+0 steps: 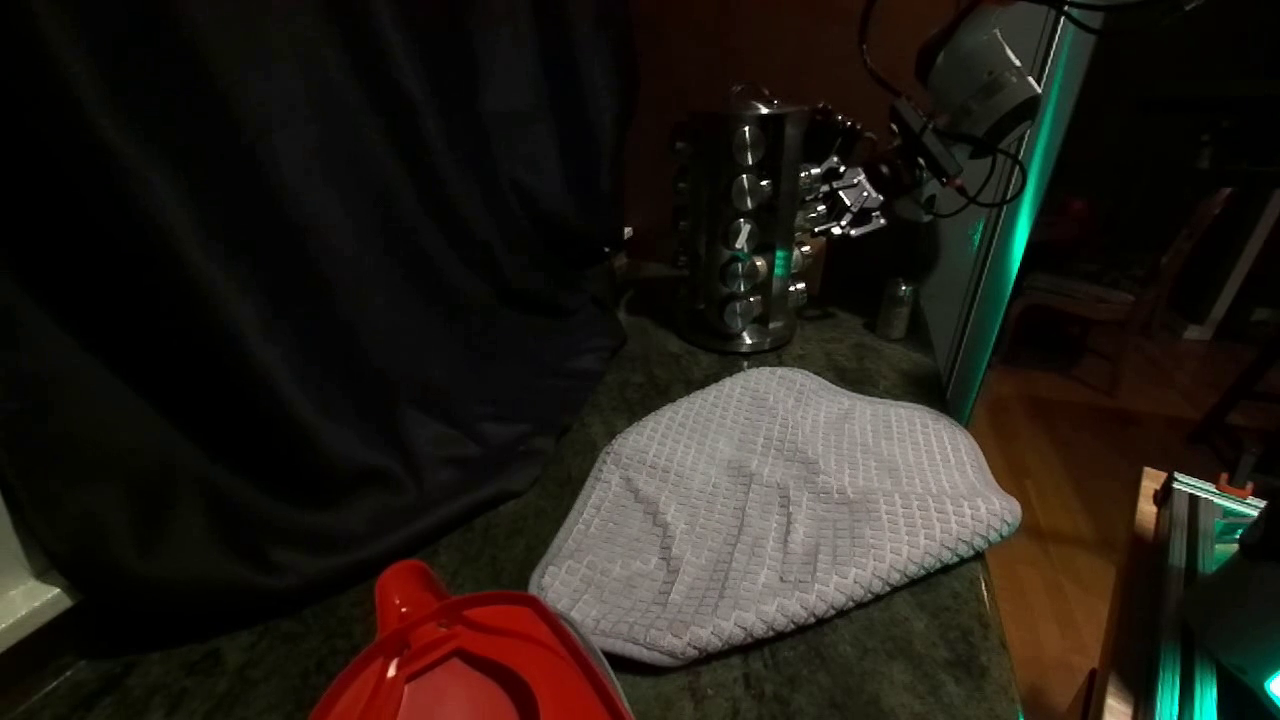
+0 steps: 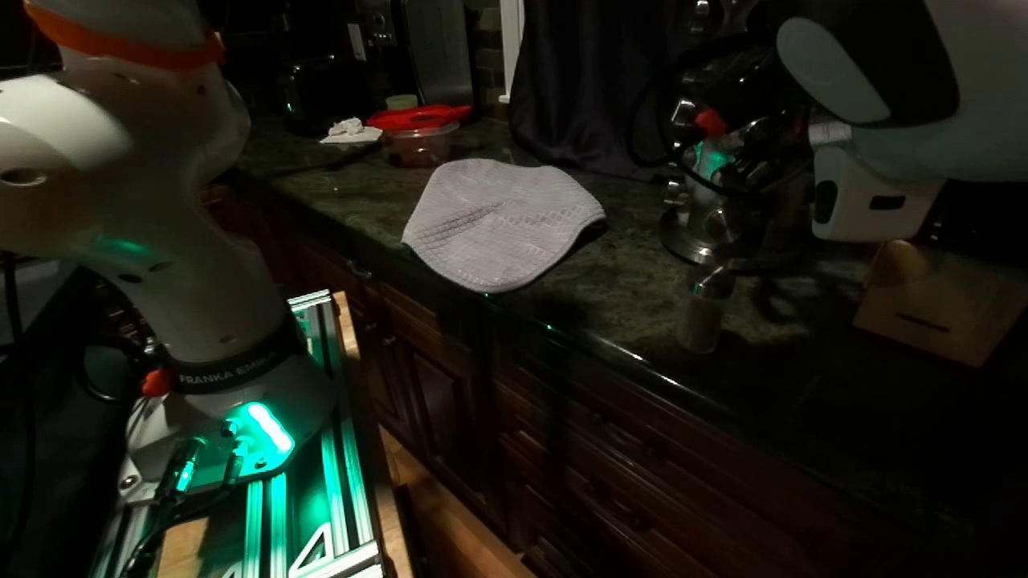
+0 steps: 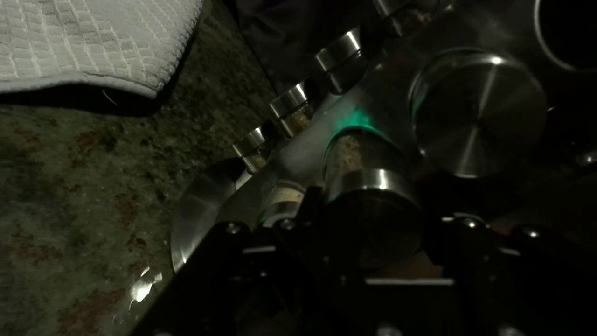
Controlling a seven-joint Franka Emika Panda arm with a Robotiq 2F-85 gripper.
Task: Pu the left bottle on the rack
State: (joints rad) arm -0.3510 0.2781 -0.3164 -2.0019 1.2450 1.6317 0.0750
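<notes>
The rack (image 1: pixel 785 190) is a tall, shiny metal cylinder holding several glass jars with metal caps, standing on the counter. It also shows in an exterior view (image 2: pixel 687 245) and the wrist view (image 3: pixel 303 151). My gripper (image 1: pixel 832 200) is at the rack's side. In the wrist view my gripper (image 3: pixel 375 200) has a finger on each side of a glass bottle (image 3: pixel 357 151), close against its metal cap. That bottle's far end sits in a rack opening. The fingertips are very dark. A second small bottle (image 1: pixel 895 310) stands upright on the counter, also in an exterior view (image 2: pixel 705 313).
A grey textured cloth mound (image 1: pixel 780 500) lies on the counter in front of the rack. A container with a red lid (image 2: pixel 418 119) stands beyond it. A wooden block (image 2: pixel 923 301) stands near the rack. A dark curtain (image 1: pixel 330 300) hangs alongside the counter.
</notes>
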